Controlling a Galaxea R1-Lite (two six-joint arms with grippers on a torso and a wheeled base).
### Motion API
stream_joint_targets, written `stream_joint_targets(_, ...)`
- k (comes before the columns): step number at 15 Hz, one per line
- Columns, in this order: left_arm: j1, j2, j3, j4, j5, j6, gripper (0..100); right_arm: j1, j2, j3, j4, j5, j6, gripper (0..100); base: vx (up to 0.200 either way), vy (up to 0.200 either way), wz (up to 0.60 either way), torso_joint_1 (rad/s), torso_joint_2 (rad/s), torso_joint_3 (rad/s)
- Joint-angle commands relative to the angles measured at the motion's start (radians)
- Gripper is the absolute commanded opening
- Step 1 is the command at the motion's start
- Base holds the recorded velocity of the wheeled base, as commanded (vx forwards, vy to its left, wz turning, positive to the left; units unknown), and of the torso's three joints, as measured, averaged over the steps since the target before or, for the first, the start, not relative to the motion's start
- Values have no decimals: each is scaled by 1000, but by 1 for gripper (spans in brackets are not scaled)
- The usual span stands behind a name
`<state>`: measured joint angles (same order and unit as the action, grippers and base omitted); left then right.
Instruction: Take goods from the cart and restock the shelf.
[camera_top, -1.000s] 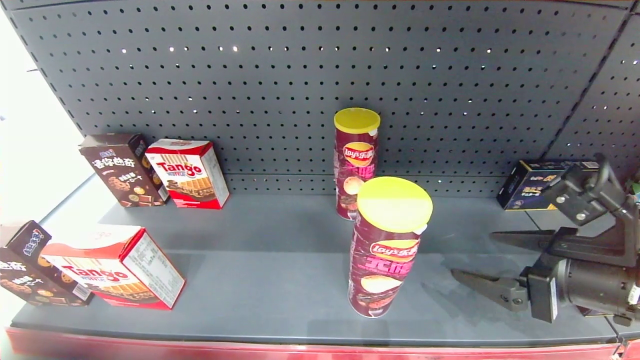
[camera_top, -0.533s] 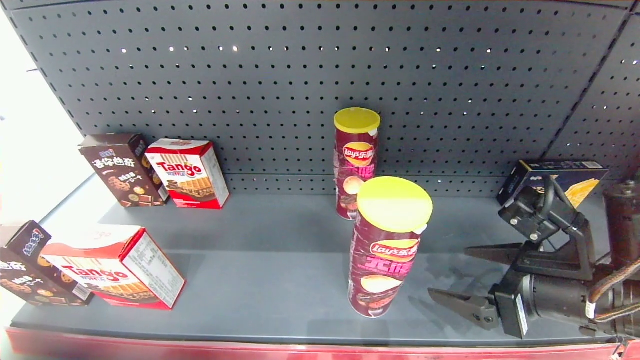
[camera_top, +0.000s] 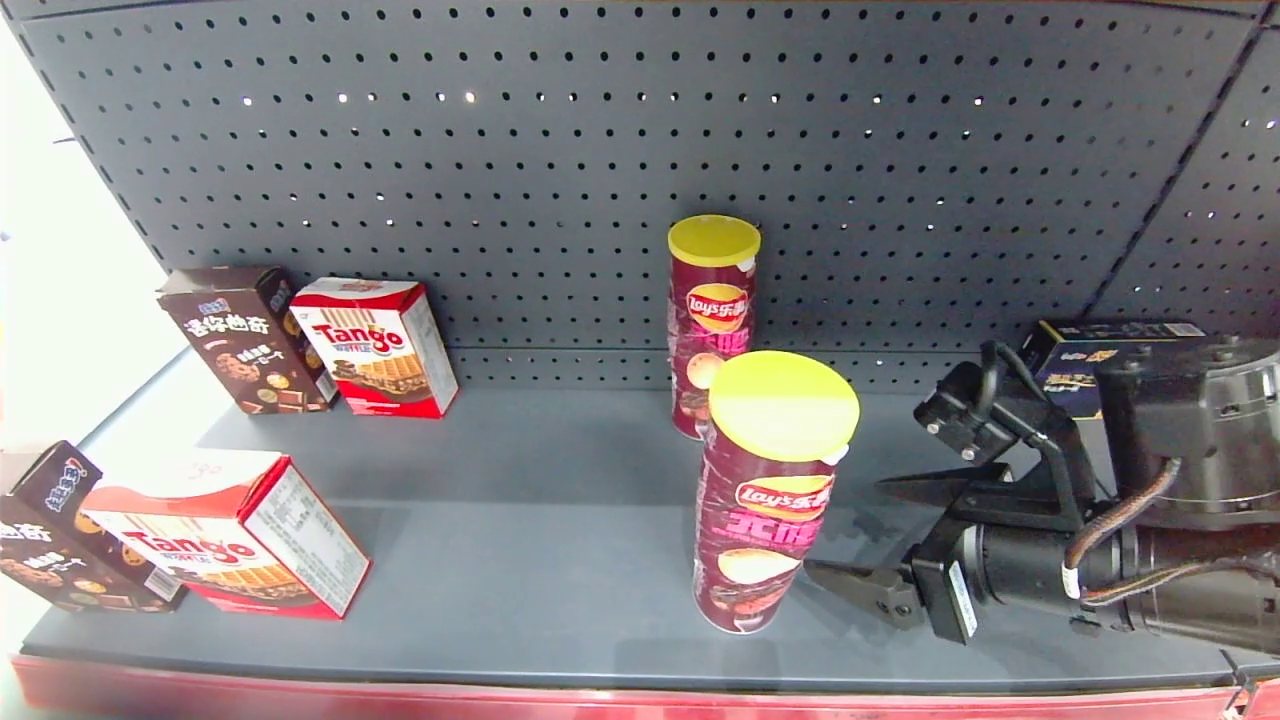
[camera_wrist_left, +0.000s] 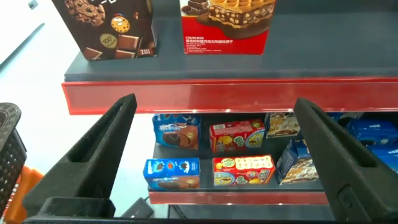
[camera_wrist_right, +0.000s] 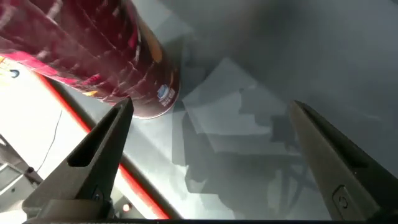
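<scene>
The right gripper is held wide open, low over the shelf board. Its fingers are pointed at the front can from that can's right. The nearer fingertip is seen just beside the can's lower wall; whether contact is made cannot be told. In the right wrist view the same gripper is spread over bare board. There the front can is placed beside one finger, not between the two.

The front can is stood on its base near the shelf's red front edge. The rear can is set just behind it, close to the pegboard wall.

A broad stretch of open board is left between the cans and the boxes at the left. There a red wafer box and a brown cookie box are placed near the front edge. A dark blue box is partly hidden behind the right arm.

The left gripper is also held wide open, out in front of the shelf unit. The red front edge is seen past its fingers, with small boxes on a lower shelf.
</scene>
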<state>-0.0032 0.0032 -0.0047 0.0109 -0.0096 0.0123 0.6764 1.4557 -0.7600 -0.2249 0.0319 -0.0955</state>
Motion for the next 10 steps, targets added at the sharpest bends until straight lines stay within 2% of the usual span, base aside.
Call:
stream_joint_targets(1,2,3,0,0,0,-2,100,8,51,-39,-1,-1,-1,100,0,0,0,0,0,0)
stream_joint_targets(8,0,3,0,-2,0,-2,100,5,21,-18,-1,-4,0,100,0,0,0,0,0,0)
stream_joint_targets(10,2,3,0,0,0,-2,100,-35,-14,-4,-8,-4,2,100,0,0,0,0,0,0)
